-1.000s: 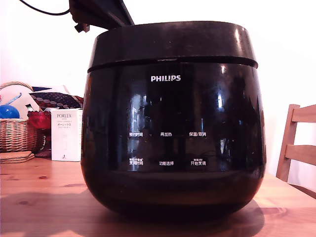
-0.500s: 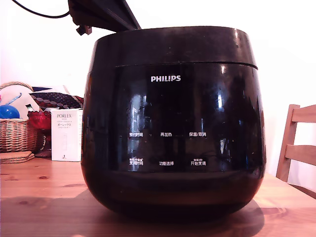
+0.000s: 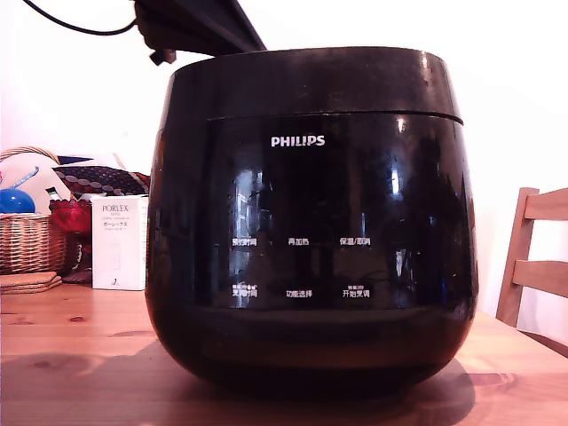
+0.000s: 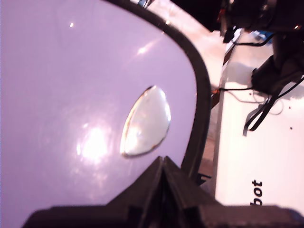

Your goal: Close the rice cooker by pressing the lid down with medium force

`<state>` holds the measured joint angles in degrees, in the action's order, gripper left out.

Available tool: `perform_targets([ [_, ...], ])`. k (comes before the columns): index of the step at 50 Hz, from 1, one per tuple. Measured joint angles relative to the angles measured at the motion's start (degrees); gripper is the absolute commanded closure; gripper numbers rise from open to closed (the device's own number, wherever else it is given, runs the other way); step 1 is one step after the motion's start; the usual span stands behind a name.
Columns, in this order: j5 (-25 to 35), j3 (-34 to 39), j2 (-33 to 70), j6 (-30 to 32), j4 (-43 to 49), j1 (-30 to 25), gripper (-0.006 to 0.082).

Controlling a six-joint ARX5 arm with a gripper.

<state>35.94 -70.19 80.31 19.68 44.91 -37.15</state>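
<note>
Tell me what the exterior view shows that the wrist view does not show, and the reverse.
Only the exterior view shows the rice cooker's front with the PHILIPS logo and white button labels, the wooden table, a wicker basket, a white PORLEX box and a chair.

Only the wrist view shows the lid's glossy top and its oval silvery inset.

Both show the lid, sitting down on the cooker, and the end effector.

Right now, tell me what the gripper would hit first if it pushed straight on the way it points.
Most likely the lid of the rice cooker. In the wrist view the gripper, fingers together, points at the lid's glossy top beside its oval window. Whether it already touches is unclear.
</note>
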Motion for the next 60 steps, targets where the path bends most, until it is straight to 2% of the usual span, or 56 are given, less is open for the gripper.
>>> perform_targets([
  [11,-2.0,2.1,-3.3,-1.2,-3.0,0.3,0.0791],
  [20,-5.8,3.8,-7.8,-4.6,-7.6,4.4,0.0791],
  [32,-20.5,3.8,-17.6,-6.5,-15.6,10.2,0.0791],
  [41,-29.7,3.8,-19.2,-7.3,-17.2,15.8,0.0791],
  [53,-38.8,3.8,-19.1,-7.3,-17.9,22.4,0.0791],
  [60,-41.9,3.8,-19.1,-7.3,-19.0,25.5,0.0791],
])
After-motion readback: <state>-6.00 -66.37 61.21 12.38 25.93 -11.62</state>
